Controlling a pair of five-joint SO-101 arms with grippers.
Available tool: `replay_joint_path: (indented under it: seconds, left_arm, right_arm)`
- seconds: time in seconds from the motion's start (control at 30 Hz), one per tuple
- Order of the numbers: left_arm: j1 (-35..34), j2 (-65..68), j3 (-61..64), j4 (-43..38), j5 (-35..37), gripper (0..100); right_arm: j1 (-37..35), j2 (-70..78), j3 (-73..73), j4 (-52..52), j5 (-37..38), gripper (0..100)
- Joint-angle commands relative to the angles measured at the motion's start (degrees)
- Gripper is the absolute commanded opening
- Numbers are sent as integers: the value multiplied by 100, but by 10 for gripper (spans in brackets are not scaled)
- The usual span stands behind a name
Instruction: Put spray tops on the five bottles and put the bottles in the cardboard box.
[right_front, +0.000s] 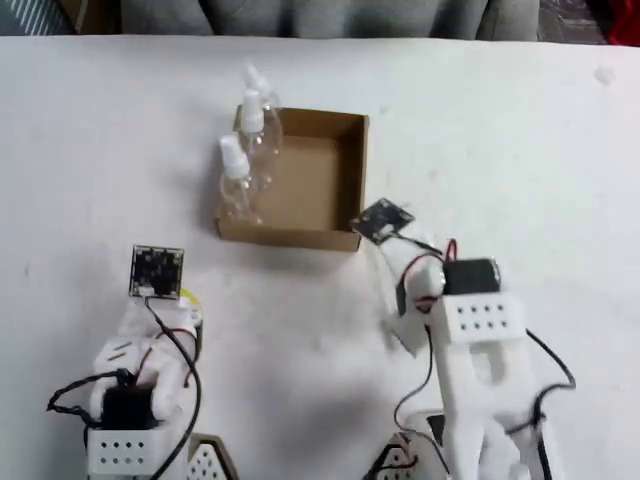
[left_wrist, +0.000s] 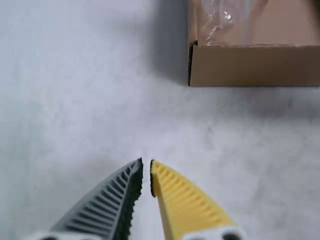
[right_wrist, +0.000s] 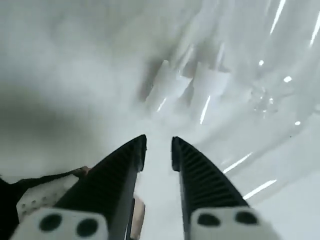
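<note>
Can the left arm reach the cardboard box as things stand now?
Probably yes. The box lies ahead and to the right of the left gripper, and the table between them is bare, so nothing seems to block the way.

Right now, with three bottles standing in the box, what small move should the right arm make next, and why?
Probably move the right end effector to the loose spray tops on the table beneath it. Its fingers are slightly apart with nothing between them, and three capped bottles stand at the box's left side, so that placement looks finished; two of five remain.
</note>
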Motion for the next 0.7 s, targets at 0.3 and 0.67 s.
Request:
replay_joint_path:
  seconds: [0.3, 0.67]
  left_arm:
    - [-22, -101, -18, -70, -62, 27]
    - [-13, -101, -18, -79, -62, 27]
  right_arm:
    - [-549, 910, 123, -1490, -1582, 63]
    - [-268, 963, 756, -2070, -1574, 187]
